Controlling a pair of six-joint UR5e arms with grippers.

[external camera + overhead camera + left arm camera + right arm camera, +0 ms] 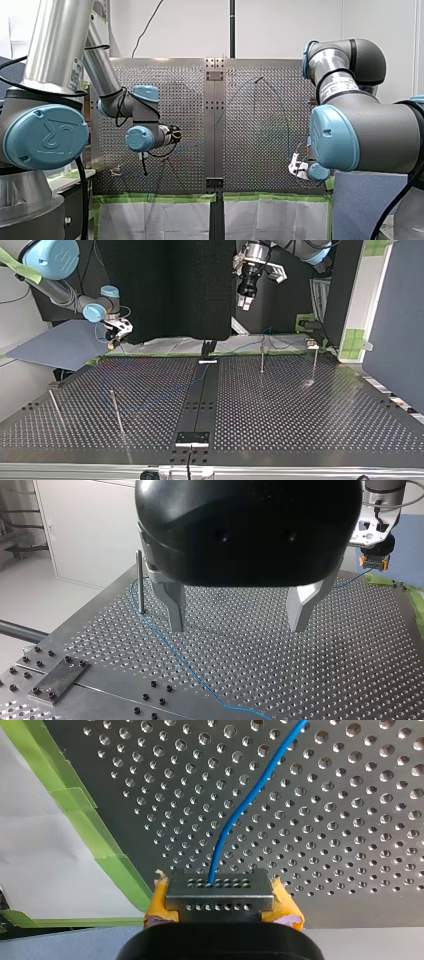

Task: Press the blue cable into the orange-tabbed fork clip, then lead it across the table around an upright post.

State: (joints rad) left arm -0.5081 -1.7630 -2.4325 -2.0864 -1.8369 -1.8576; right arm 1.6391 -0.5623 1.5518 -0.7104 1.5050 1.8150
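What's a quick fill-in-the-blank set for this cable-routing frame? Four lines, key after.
1. My right end effector is shut on the ____ cable.
2. My left end effector hangs over the table with its fingers ____.
3. The pads on my right end effector are ____.
4. In the right wrist view, the tape along the table's edge is ____.

Missing words: blue; open; yellow; green.
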